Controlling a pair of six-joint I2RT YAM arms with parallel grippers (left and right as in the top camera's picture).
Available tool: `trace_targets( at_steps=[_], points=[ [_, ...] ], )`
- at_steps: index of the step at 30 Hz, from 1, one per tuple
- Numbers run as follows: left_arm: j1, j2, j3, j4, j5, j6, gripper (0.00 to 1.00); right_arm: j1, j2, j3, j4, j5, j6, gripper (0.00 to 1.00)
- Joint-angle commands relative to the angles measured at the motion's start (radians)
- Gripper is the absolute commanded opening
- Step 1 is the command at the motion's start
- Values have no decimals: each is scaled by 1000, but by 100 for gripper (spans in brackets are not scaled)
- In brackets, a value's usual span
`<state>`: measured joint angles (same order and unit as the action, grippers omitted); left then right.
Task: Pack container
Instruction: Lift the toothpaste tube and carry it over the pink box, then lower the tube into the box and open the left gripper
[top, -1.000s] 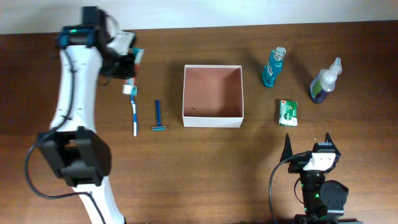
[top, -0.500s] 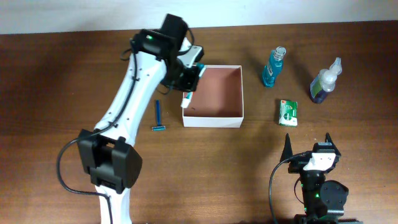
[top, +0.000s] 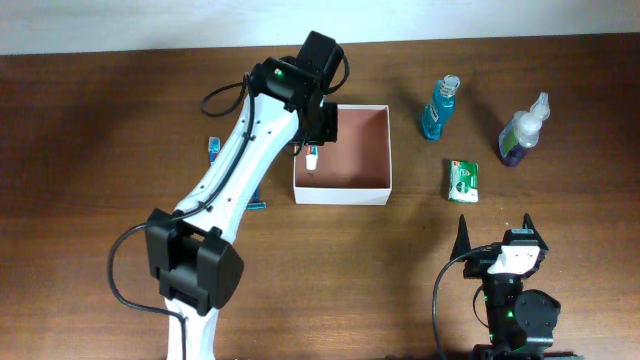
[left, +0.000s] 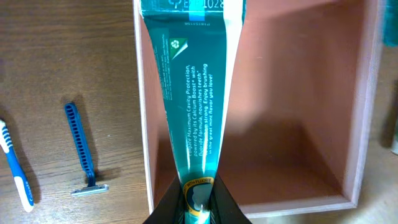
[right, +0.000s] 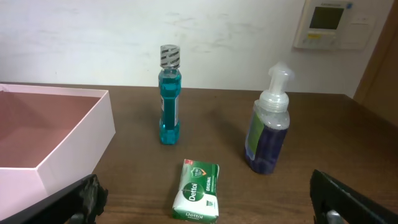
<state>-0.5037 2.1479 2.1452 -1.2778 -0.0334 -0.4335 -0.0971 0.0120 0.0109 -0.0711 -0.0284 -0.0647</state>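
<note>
Closest to you, your right claw (top: 495, 232) is up over the near edge of the table (top: 330, 280). Its two fingers are spread wide, with nothing between them.

A bit further out, a green and white bar of soap (right: 196, 198) lies flat on the table. It is near the right side of the container (top: 340, 194) but does not touch it. The container is the square white box with the pinkish-brown inside, and it sits near the middle of the table.

On the box's other side, a blue razor (left: 81, 149) lies on the wood. A blue and white toothbrush (left: 15, 171) lies just past it, further from the box. From above, your left arm hides most of both.

Your left claw (left: 198, 208) is up over the left wall of the container. It is closed tight on a teal and white toothpaste tube (left: 193, 93). The middle sits between the fingers, and the wide flat end sticks out away from the claw. The tube hangs over the inside of the box, close to the left wall. You cannot tell if it touches the bottom.

Further back, a blue mouthwash bottle (right: 169, 99) stands upright past the box's far right corner. A pump bottle of purple liquid (right: 268, 127) stands to its right, apart from it. At the very back, a white panel with a small screen (right: 326, 23) hangs on the wall.
</note>
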Motion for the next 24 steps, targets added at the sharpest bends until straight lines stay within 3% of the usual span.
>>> trace_targets(
  at_steps=[1, 24],
  points=[
    [0, 71, 13, 0, -34, -48, 1, 5, -9, -5, -3, -13, -6, 98],
    [-20, 213, 13, 33, 3, -48, 1, 5, -9, -5, -3, -13, -6, 98]
  ],
)
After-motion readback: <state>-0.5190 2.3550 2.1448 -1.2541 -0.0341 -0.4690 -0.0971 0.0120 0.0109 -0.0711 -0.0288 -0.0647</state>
